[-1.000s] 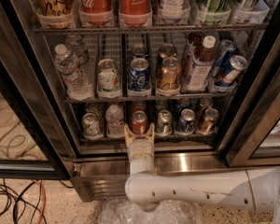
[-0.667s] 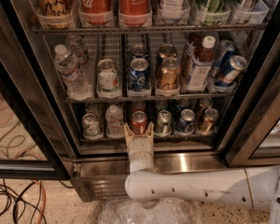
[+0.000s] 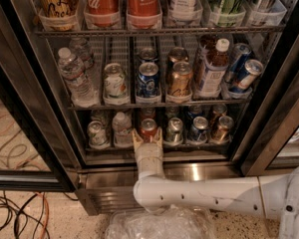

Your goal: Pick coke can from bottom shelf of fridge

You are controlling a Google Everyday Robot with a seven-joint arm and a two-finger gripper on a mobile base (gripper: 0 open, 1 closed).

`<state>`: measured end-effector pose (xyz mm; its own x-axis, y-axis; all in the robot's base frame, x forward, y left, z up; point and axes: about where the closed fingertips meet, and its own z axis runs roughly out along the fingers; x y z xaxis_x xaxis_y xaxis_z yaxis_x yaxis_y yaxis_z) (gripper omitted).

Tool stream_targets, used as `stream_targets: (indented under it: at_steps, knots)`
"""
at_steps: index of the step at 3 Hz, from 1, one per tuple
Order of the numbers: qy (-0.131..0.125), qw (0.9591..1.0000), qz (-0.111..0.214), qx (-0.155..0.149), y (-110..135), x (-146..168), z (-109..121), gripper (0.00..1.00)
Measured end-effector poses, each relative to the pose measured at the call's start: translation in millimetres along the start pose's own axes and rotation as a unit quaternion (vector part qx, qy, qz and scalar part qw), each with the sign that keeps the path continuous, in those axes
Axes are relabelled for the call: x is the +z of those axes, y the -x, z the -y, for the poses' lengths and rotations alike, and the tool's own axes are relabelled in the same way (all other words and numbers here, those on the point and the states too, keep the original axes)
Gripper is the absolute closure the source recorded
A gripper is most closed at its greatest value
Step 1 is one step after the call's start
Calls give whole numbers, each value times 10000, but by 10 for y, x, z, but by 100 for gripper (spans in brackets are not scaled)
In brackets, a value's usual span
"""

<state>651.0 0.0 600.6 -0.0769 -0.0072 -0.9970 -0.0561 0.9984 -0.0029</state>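
The fridge [image 3: 269,118] stands open in front of me. On its bottom shelf [image 3: 109,156] a red coke can [image 3: 148,128] with a silver top stands in the middle of the front row. My gripper [image 3: 147,135], on a white arm coming from the lower right, reaches over the steel lip. Its tan fingers [image 3: 135,137] stand on either side of the coke can's lower part, open. The can stands upright on the shelf.
Beside the coke can are a silver-green can [image 3: 96,133], a small water bottle [image 3: 121,127], a silver can [image 3: 174,130], a blue can [image 3: 198,128] and a copper can [image 3: 222,127]. The rack above holds water bottles [image 3: 74,73] and cans. Cables [image 3: 20,218] lie at the lower left.
My gripper has edged slightly further in around the coke can. The can and the other drinks have not moved.
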Motion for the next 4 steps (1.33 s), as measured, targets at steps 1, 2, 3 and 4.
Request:
stream_targets:
  at_steps: [1, 2, 3, 4]
  knots:
    - [-18, 10000, -62, 1, -72, 54, -25, 54]
    - [-18, 10000, -62, 1, -71, 55, -25, 78]
    - [-18, 10000, -62, 1, -71, 54, -25, 99]
    - [39, 10000, 34, 47, 160, -25, 9, 100]
